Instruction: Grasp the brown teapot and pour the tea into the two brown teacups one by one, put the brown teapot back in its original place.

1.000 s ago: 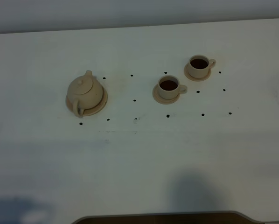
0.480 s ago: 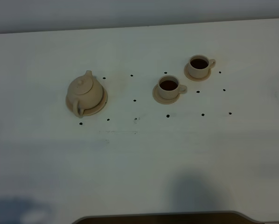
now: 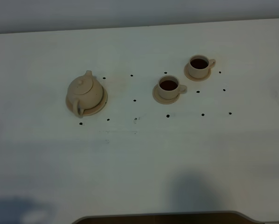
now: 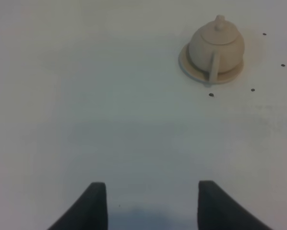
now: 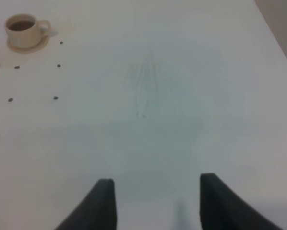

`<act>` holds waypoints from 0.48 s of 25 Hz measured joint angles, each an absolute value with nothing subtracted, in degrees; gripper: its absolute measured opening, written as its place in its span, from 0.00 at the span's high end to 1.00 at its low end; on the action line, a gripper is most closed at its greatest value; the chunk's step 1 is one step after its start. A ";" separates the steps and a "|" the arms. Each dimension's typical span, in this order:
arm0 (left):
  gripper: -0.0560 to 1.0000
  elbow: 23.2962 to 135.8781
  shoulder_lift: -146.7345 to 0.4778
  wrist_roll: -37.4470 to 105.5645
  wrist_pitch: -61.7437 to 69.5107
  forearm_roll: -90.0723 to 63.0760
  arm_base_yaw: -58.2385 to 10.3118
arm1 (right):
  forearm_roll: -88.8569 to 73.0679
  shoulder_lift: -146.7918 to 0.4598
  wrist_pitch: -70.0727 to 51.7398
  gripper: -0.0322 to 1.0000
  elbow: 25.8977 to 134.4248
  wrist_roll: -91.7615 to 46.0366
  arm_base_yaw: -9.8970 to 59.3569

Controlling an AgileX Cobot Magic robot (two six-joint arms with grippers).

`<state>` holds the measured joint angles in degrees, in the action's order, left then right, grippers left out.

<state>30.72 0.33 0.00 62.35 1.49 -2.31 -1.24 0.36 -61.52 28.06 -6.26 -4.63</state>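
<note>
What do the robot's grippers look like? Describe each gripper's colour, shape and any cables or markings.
Only the fingertips show, in the wrist views. The left gripper has two dark, near-black fingers that broaden toward the picture's edge, with plain matte surfaces. The right gripper looks the same. No cables, markings or arm links are visible, and the high view shows neither arm.

You are looking down on a white table (image 3: pixel 139 158) that fills nearly the whole high view, its top marked with small black dots (image 3: pixel 134 100) in loose rows and a faint scuff (image 3: pixel 136 119) near the middle. Along the far edge you see a band of grey wall (image 3: pixel 130 14), and at the near edge a dark curved strip (image 3: pixel 158 218) cuts into the white. Light is soft and dim, leaving grey shadows (image 3: pixel 195 193) on the near part of the top, and in the right wrist view a grey-brown floor (image 5: pixel 282 24) shows past the table's edge.
</note>
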 joint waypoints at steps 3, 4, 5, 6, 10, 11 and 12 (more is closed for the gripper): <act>0.52 30.72 0.33 0.00 62.35 1.49 -2.31 | -1.24 0.36 -61.52 0.58 28.06 -6.26 -4.63; 0.52 30.72 0.33 0.00 62.35 1.49 -2.31 | -1.24 0.36 -61.52 0.58 28.06 -6.26 -4.63; 0.52 30.72 0.33 0.00 62.35 1.49 -2.31 | -1.24 0.36 -61.52 0.58 28.06 -6.26 -4.63; 0.52 30.72 0.33 0.00 62.35 1.49 -2.31 | -1.24 0.36 -61.52 0.58 28.06 -6.26 -4.63; 0.52 30.72 0.33 0.00 62.35 1.49 -2.31 | -1.24 0.36 -61.52 0.58 28.06 -6.26 -4.63; 0.52 30.72 0.33 0.00 62.35 1.49 -2.31 | -1.24 0.36 -61.52 0.58 28.06 -6.26 -4.63; 0.52 30.72 0.33 0.00 62.35 1.49 -2.31 | -1.24 0.36 -61.52 0.58 28.06 -6.26 -4.63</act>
<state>30.72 0.33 0.00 62.35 1.49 -2.31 -1.24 0.36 -61.52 28.06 -6.26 -4.63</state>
